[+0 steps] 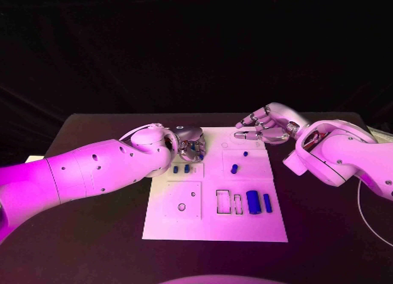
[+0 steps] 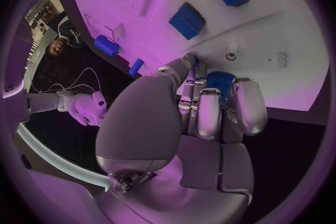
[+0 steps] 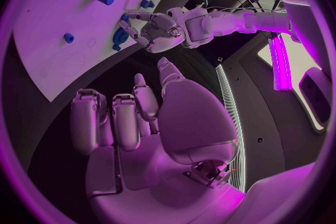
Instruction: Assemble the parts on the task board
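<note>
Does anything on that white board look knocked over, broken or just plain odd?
Nothing stands out. The blue parts lie tidy on the task board, which sits square; the left hand holds one blue piece.

The task board lies mid-table, with parts near its right edge.

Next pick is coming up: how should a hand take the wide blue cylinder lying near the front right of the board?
Grip the wide blue cylinder across its middle, coming straight down from above. It lies flat on the task board, long axis running front to back, so fingers should close on its left and right flanks. A thinner blue piece lies close on its right, so room there is probably tight.
</note>
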`<action>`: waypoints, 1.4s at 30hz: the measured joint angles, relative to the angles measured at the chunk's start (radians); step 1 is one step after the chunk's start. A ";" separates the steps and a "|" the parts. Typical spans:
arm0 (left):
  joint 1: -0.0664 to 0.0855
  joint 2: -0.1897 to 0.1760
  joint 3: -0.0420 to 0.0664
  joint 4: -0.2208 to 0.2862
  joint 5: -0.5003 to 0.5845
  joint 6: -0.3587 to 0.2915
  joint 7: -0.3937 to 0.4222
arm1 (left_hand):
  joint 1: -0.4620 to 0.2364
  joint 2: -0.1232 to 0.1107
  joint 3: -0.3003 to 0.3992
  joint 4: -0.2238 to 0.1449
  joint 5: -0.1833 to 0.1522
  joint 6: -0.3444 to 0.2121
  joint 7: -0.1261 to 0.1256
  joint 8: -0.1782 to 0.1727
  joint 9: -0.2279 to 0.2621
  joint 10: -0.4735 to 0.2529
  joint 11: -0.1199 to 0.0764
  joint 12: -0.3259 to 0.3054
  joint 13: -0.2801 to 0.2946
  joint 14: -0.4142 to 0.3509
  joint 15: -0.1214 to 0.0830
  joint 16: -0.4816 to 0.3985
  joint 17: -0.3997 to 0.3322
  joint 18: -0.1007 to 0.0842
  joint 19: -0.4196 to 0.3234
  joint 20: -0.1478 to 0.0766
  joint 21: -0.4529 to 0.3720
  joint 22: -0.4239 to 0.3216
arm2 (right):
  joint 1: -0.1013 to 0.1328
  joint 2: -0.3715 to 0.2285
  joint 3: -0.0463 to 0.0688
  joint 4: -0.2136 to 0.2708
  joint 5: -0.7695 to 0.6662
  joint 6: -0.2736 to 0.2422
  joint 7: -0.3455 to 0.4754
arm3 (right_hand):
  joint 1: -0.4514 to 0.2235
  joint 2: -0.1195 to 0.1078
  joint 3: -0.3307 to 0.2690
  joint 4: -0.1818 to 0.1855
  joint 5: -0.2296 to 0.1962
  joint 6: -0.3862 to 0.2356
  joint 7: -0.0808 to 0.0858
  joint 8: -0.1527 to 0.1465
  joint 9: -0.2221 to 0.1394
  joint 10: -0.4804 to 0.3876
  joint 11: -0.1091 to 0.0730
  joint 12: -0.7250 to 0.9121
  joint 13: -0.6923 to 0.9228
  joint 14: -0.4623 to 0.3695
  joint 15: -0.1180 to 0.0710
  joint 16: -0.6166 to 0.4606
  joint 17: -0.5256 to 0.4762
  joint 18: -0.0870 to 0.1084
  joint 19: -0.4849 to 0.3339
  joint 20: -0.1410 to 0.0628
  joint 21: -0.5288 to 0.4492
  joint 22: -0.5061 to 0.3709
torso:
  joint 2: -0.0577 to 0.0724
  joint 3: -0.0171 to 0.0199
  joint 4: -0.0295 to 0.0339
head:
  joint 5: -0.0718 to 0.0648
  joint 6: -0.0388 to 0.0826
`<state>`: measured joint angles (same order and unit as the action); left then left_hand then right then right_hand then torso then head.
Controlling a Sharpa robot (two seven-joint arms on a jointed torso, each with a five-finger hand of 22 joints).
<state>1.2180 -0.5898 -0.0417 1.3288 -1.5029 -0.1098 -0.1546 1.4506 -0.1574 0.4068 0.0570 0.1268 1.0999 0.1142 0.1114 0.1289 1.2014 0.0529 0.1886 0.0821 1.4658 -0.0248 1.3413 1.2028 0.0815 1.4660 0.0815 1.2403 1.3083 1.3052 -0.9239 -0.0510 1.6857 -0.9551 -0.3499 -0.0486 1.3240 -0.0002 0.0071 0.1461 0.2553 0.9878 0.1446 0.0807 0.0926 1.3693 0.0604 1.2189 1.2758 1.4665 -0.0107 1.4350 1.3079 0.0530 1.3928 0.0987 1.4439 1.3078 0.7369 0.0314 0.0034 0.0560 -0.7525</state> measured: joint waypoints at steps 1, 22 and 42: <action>0.000 0.001 0.000 0.000 0.000 0.001 0.000 | 0.004 0.004 0.004 -0.004 0.000 0.007 0.000 0.002 0.000 0.014 -0.004 0.001 0.003 0.002 -0.004 0.000 -0.002 0.000 0.001 -0.005 0.004 0.000 | 0.000 0.000 0.000 0.000 0.000 0.000 0.000 | 0.000 0.000 0.000 0.000 0.000 0.000 0.000 0.000 0.000 0.000 0.000 0.000 0.000 0.000 0.000 0.000 0.000 0.000 0.000 0.000 0.000 0.000 | 0.000 0.0001 0.0000 | 0.000 0.000; -0.008 -0.031 0.017 0.028 0.020 -0.023 0.015 | 0.004 0.018 0.047 -0.039 -0.006 0.049 -0.001 0.006 -0.001 0.055 -0.010 -0.009 0.012 0.002 -0.011 0.000 -0.016 0.001 -0.001 -0.014 0.038 0.000 | 0.000 0.000 0.000 0.001 0.000 0.001 0.001 | 0.000 0.000 0.000 0.000 0.000 0.000 0.000 0.000 0.000 0.000 0.000 0.000 0.001 0.000 0.000 0.000 0.000 0.000 0.000 0.000 0.000 0.000 | -0.001 0.0004 -0.0006 | 0.001 0.000; 0.003 -0.164 0.061 0.102 0.143 -0.044 0.001 | -0.012 0.009 0.059 -0.045 -0.008 0.045 0.003 0.000 -0.007 0.053 -0.008 -0.032 0.013 0.002 -0.011 0.000 -0.027 -0.012 -0.001 -0.014 0.039 0.000 | 0.000 -0.001 0.000 -0.002 0.001 0.001 0.001 | 0.000 0.000 0.000 0.000 0.000 0.000 0.000 0.000 0.000 0.000 0.000 0.000 0.002 0.000 0.000 0.000 0.000 0.000 0.000 0.000 0.000 0.000 | 0.000 -0.0006 0.0012 | 0.003 0.007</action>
<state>1.2214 -0.7539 0.0190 1.4306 -1.3597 -0.1534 -0.1541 1.4386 -0.1479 0.4653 0.0122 0.1190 1.1450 0.1176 0.1114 0.1218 1.2541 0.0447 0.1567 0.0949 1.4673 -0.0357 1.3413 1.1763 0.0696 1.4649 0.0679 1.2788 1.3078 1.3048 -0.9252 -0.0510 1.6840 -0.9543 -0.3487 -0.0478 1.3240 -0.0002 0.0070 0.1461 0.2553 0.9878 0.1446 0.0807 0.0926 1.3693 0.0604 1.2188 1.2776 1.4665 -0.0107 1.4350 1.3074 0.0530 1.3928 0.0987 1.4439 1.3074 0.7366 0.0308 0.0046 0.0590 -0.7455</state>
